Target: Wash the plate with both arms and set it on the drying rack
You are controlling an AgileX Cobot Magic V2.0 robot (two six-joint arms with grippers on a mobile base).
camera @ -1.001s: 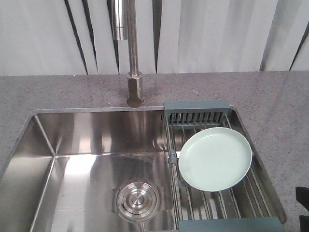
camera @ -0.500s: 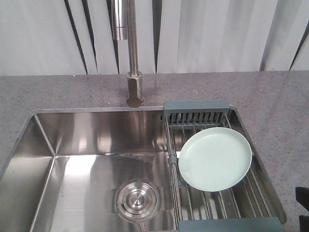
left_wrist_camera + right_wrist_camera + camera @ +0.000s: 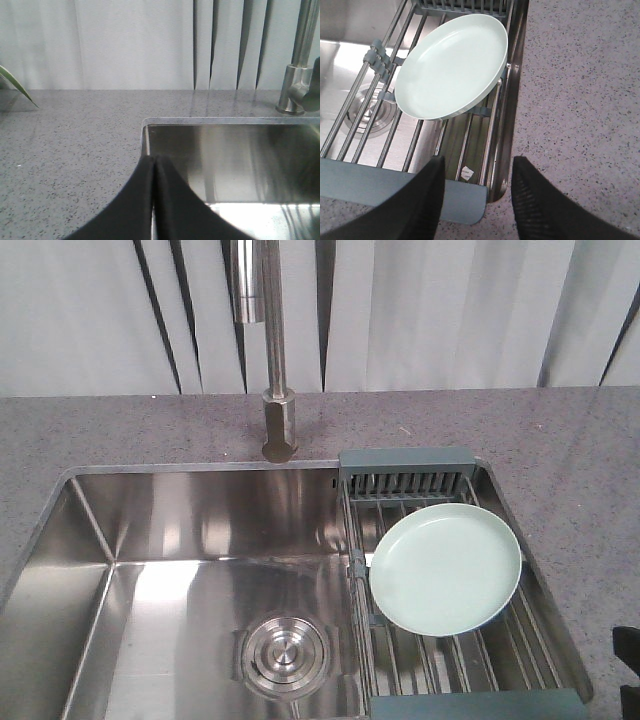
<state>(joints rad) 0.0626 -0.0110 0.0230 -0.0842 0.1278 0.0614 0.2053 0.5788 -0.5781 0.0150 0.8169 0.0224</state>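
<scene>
Both grippers held nothing, right gripper open, left gripper closed; plate lay on drying rack at sink's three o'clock, apparently finished.

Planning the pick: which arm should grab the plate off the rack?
Right. The right gripper is open, near the plate on the drying rack; the left gripper is shut, near the sink's left side.

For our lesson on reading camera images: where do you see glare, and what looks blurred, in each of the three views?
Front view: bright glare streaks on the sink floor; plate sharp, evenly lit. Left wrist view: white glare on the sink bottom at lower right; the shut left gripper is a soft, dark, blurred shape. Right wrist view: the open right gripper is blurred at its edges; the plate shows a mild sheen on the drying rack.
</scene>
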